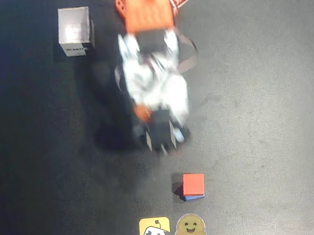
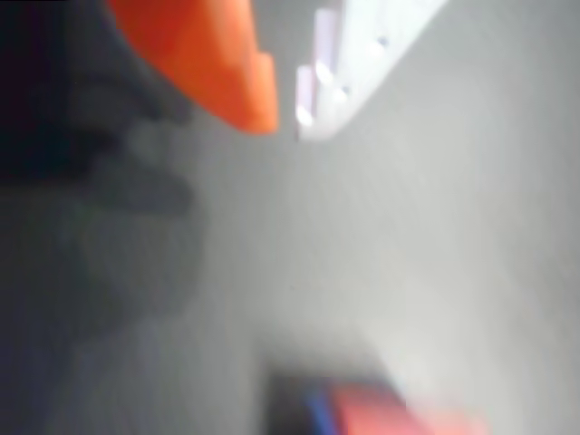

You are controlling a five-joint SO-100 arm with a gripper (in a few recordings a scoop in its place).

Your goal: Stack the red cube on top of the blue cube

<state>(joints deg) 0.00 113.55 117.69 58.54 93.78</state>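
Observation:
The red cube (image 1: 194, 182) sits on top of the blue cube (image 1: 194, 195), whose edge peeks out beneath it, near the front of the dark table in the overhead view. My gripper (image 1: 162, 144) is blurred and stands apart from the stack, up and to the left of it, holding nothing. In the wrist view the orange finger (image 2: 227, 72) and the white finger (image 2: 344, 72) come nearly together at the gripper's tips (image 2: 286, 113), with nothing between them. The red cube (image 2: 399, 415) and a sliver of the blue cube (image 2: 317, 412) show blurred at the bottom edge.
A white open box (image 1: 75, 32) stands at the back left of the table (image 1: 269, 111). Two stickers, a yellow one (image 1: 155, 231) and a brown one (image 1: 190, 229), lie at the front edge just below the stack.

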